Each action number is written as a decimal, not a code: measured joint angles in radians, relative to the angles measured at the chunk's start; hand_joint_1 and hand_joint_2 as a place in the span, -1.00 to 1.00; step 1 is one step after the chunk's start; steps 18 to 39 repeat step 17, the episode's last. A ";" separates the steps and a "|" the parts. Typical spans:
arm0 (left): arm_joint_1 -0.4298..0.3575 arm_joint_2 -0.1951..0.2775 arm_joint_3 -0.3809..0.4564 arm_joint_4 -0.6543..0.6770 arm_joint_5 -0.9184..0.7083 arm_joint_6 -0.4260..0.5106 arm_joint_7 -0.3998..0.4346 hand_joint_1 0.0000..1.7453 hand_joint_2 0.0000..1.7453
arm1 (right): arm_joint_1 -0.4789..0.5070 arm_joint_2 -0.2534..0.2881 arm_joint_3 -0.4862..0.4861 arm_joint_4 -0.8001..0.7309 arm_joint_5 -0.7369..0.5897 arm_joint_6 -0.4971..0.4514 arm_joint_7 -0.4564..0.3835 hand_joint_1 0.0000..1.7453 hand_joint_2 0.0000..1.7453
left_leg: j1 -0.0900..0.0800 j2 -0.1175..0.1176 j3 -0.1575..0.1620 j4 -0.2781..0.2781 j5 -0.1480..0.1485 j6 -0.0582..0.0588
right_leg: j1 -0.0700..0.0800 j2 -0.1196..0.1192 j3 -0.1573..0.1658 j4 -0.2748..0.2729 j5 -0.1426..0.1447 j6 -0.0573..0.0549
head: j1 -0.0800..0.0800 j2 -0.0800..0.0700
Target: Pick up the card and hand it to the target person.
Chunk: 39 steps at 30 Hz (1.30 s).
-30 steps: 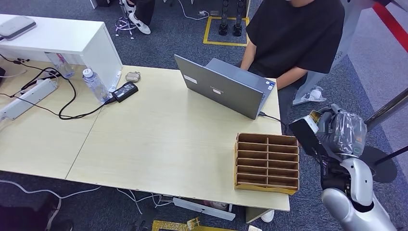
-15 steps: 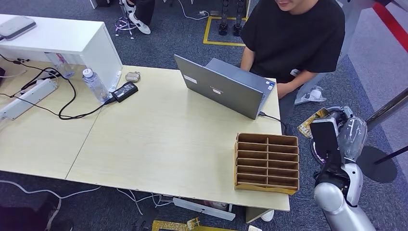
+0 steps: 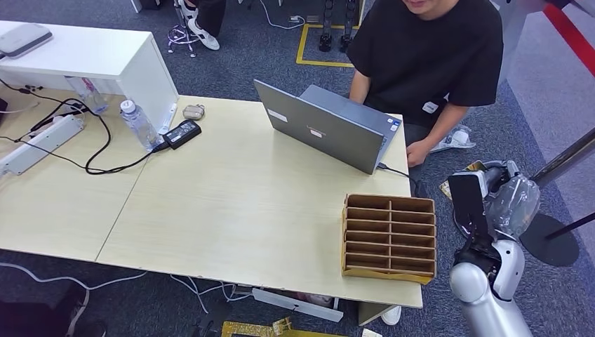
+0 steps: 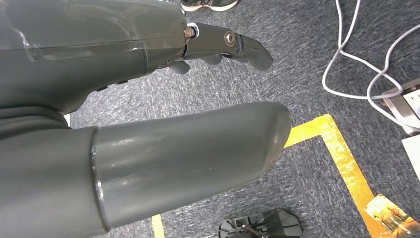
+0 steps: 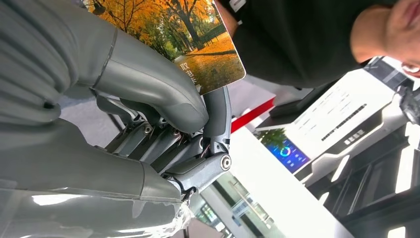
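1. One glossy card point(image 5: 208, 54), printed with autumn trees, we see pinched under the right hand's point(image 5: 163, 124) thick grey thumb.
2. Our left hand point(image 4: 198, 74) hangs over speckled carpet, fingers apart, holding nothing.
3. Beyond stand a slotted cardboard organiser point(image 3: 389, 237), pale wood worktop point(image 3: 231, 203), and a black-shirted person point(image 3: 428, 56).

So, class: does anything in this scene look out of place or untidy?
Yes. A card with an autumn picture lies on the carpet floor, and loose white cables trail on the floor under the table. The right hand holds a similar card.
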 joint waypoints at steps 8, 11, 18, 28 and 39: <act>-0.005 -0.005 -0.003 0.000 -0.012 -0.003 0.009 -1.00 -1.00 | 0.001 0.035 -0.046 0.040 0.133 0.000 0.019 1.00 1.00 | 0.000 0.000 0.000 0.000 0.000 0.000 | 0.000 0.000 0.000 0.000 0.000 0.000 | 0.000 0.000; -0.006 -0.005 -0.003 0.000 -0.015 -0.007 0.012 -1.00 -1.00 | 0.001 0.045 -0.062 0.052 0.174 0.000 0.026 1.00 1.00 | 0.000 0.000 0.000 0.000 0.000 0.000 | 0.000 0.000 0.000 0.000 0.000 0.000 | 0.000 0.000; -0.009 -0.006 -0.003 0.000 -0.017 -0.009 0.016 -1.00 -1.00 | 0.003 0.061 -0.087 0.072 0.208 0.000 0.028 1.00 1.00 | 0.000 0.000 0.000 0.000 0.000 0.000 | 0.000 0.000 0.000 0.000 0.000 0.000 | 0.000 0.000; -0.009 -0.006 -0.003 0.000 -0.017 -0.009 0.016 -1.00 -1.00 | 0.003 0.061 -0.087 0.072 0.208 0.000 0.028 1.00 1.00 | 0.000 0.000 0.000 0.000 0.000 0.000 | 0.000 0.000 0.000 0.000 0.000 0.000 | 0.000 0.000; -0.009 -0.006 -0.003 0.000 -0.017 -0.009 0.016 -1.00 -1.00 | 0.003 0.061 -0.087 0.072 0.208 0.000 0.028 1.00 1.00 | 0.000 0.000 0.000 0.000 0.000 0.000 | 0.000 0.000 0.000 0.000 0.000 0.000 | 0.000 0.000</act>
